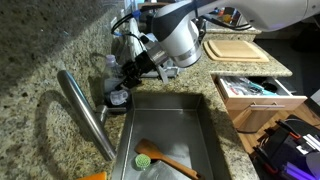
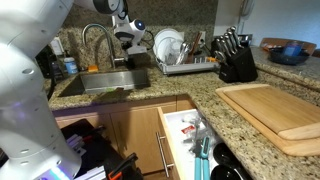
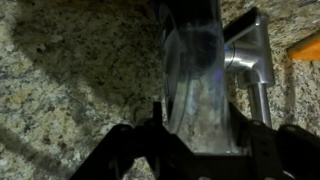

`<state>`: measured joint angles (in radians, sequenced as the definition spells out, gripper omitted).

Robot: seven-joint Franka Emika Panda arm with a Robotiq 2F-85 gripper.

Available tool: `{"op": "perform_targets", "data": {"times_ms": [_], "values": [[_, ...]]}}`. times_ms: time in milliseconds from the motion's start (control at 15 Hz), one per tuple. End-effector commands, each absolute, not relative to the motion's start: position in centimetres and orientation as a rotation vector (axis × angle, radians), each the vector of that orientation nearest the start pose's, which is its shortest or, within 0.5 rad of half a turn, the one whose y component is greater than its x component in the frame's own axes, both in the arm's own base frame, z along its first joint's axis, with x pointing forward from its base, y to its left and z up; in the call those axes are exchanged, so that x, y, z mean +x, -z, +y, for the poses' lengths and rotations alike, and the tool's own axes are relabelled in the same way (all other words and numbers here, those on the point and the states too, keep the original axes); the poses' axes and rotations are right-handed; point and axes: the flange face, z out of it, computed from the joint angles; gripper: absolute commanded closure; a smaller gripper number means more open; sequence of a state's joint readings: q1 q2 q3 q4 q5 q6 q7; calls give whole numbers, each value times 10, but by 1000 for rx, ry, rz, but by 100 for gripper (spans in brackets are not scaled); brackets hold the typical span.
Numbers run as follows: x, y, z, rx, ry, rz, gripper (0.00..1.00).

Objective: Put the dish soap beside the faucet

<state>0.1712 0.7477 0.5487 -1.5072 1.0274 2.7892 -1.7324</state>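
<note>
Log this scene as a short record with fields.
dish soap: between the jaws, next to the base of the faucet
gripper: around the dish soap; whether it grips cannot be told
faucet: long steel spout, slanting in an exterior view
sink: holds a green brush
drawer: open

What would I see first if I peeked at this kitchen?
The big white robot arm bending over the counter, its gripper around the dark dish soap by the sink's corner. Next, the long shiny faucet slanting beside the sink, and the wooden spoon lying inside.
</note>
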Motion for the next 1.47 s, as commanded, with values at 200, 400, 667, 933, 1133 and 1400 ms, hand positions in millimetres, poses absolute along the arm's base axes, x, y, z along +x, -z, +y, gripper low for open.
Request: {"op": "perform_targets", "data": {"times_ms": [200, 400, 667, 933, 1133, 1400], "values": [[643, -309, 375, -1954, 1064, -1352, 0], [642, -306, 364, -2033, 1027, -1305, 0], [640, -300, 340, -2247, 877, -1190, 0], [649, -294, 346, -2221, 890, -1185, 0], [647, -296, 345, -2226, 888, -1183, 0], [640, -291, 334, -2337, 831, -1135, 0]]}}
